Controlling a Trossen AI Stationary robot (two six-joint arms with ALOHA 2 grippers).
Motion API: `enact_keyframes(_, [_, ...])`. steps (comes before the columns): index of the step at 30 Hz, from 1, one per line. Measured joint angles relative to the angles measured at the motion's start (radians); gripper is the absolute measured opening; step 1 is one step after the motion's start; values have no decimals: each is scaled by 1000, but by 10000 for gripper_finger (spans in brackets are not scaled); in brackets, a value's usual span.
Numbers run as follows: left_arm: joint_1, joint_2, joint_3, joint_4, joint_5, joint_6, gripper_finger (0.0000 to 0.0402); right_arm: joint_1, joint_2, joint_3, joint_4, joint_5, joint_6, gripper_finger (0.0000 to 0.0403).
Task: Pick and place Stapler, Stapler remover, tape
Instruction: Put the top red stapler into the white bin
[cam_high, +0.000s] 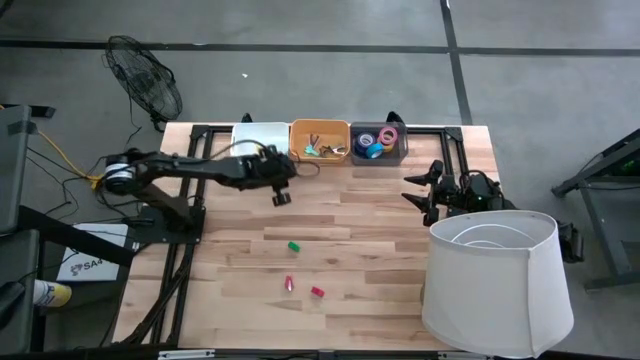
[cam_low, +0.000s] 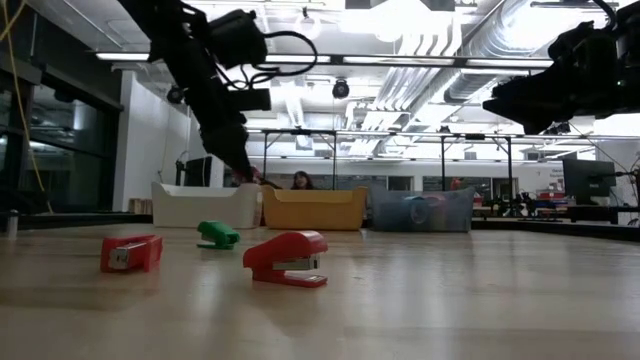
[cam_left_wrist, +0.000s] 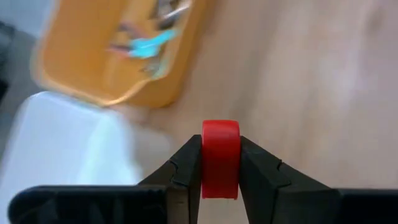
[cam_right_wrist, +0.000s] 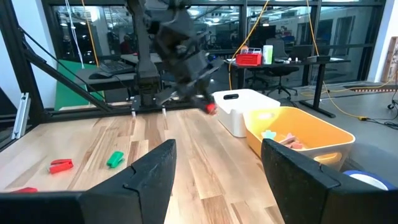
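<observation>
Red stapler (cam_low: 287, 259) lies closest on the table (cam_high: 380, 250), with another red one (cam_low: 131, 252) and a green one (cam_low: 218, 234) behind; left gripper (cam_left_wrist: 221, 163) clamps a small red stapler (cam_left_wrist: 221, 155) above the wood near the white bin (cam_high: 260, 137); tape rolls (cam_high: 377, 140) already sit in their bin; right gripper (cam_right_wrist: 214, 168) waits wide, empty.

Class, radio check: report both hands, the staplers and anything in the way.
Left hand shut on red stapler near white bin. Right hand open, waiting at table's right. Three staplers on table. Nothing in the way.
</observation>
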Motion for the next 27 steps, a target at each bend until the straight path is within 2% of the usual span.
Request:
enact_keyframes(5, [139,-21,1,-3,3,84,72,0,3,0,1,0,0,227])
enact_keyframes(13, [365,-7,0,10,126,160,81,0,3,0,2,0,0,227])
enact_keyframes(19, [445,-7,0,6,197,188,79,0,3,0,2,0,0,227])
enact_keyframes(23, [463,6,0,22,210,216,79,0,3,0,1,0,0,227])
enact_keyframes(27, [476,49,0,64,279,258,79,0,3,0,1,0,0,227])
